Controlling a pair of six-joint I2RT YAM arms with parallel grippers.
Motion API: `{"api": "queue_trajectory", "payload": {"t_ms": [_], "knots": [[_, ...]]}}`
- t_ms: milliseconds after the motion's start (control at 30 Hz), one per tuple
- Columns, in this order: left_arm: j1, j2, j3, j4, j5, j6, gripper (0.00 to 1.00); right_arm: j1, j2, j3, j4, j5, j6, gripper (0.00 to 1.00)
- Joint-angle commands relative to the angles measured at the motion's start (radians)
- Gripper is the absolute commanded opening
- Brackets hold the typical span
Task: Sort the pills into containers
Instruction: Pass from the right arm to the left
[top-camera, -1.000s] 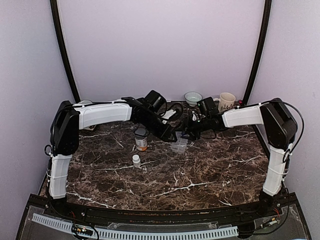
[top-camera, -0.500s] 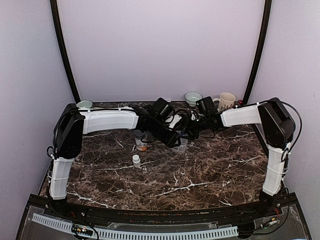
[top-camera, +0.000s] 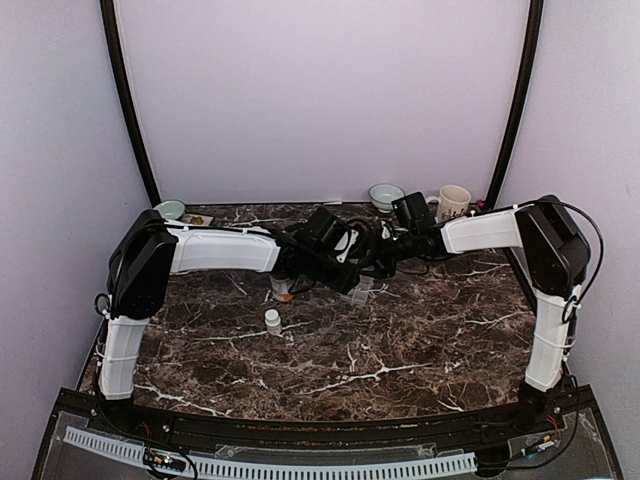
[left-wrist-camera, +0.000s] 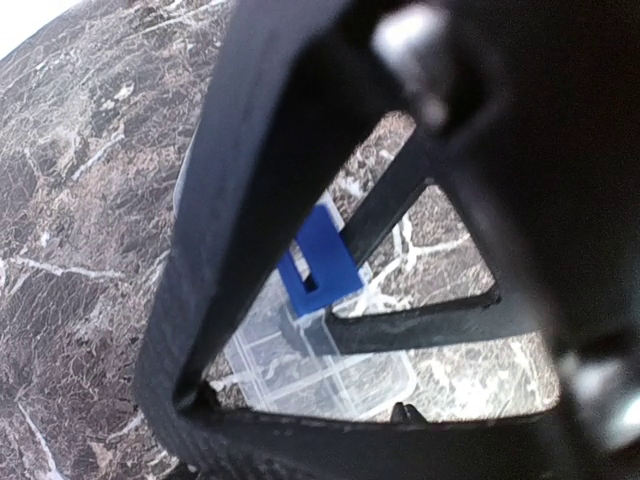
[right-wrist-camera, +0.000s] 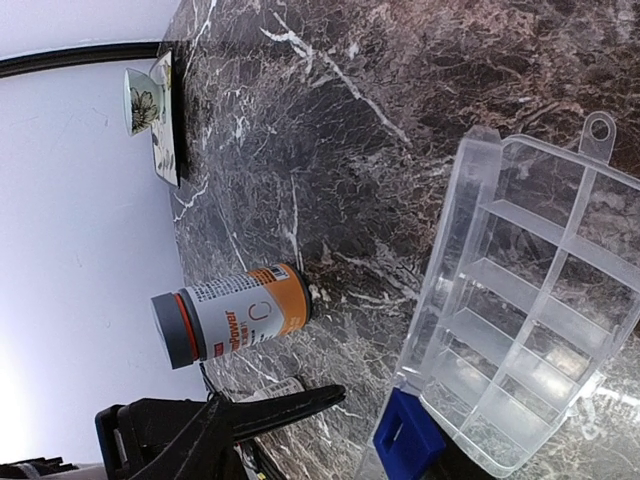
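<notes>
The left pincer (top-camera: 350, 282) and the right pincer (top-camera: 375, 262) stood at the organiser box (right-wrist-camera: 530, 300).
Both were about half open, but you could not tell either's hold; the amber bottle (right-wrist-camera: 235, 318) stood nearby.

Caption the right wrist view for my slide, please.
Clear organiser box with blue latch on marble table, amber bottle standing apart beside it.

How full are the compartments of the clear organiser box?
Empty: the organiser box shows only dark marble through its visible compartments, no pills.
</notes>
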Motion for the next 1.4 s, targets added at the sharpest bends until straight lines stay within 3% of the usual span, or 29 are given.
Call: {"api": "queue_trajectory", "payload": {"t_ms": [0,633,1033,1367], "knots": [[-0.014,-0.005,-0.018,0.07,-0.012,-0.025,0.5,-0.01,0.017,0.012,0.043,-0.017,0.022,0.53],[-0.016,0.009,-0.08,0.105,-0.105,-0.057,0.44,-0.014,0.028,-0.014,0.108,-0.044,0.072,0.53],[-0.016,0.017,-0.07,0.119,-0.117,-0.04,0.31,-0.015,0.018,-0.05,0.136,-0.041,0.079,0.53],[-0.016,0.014,-0.061,0.113,-0.131,-0.033,0.27,-0.019,0.004,-0.071,0.152,-0.034,0.076,0.53]]}}
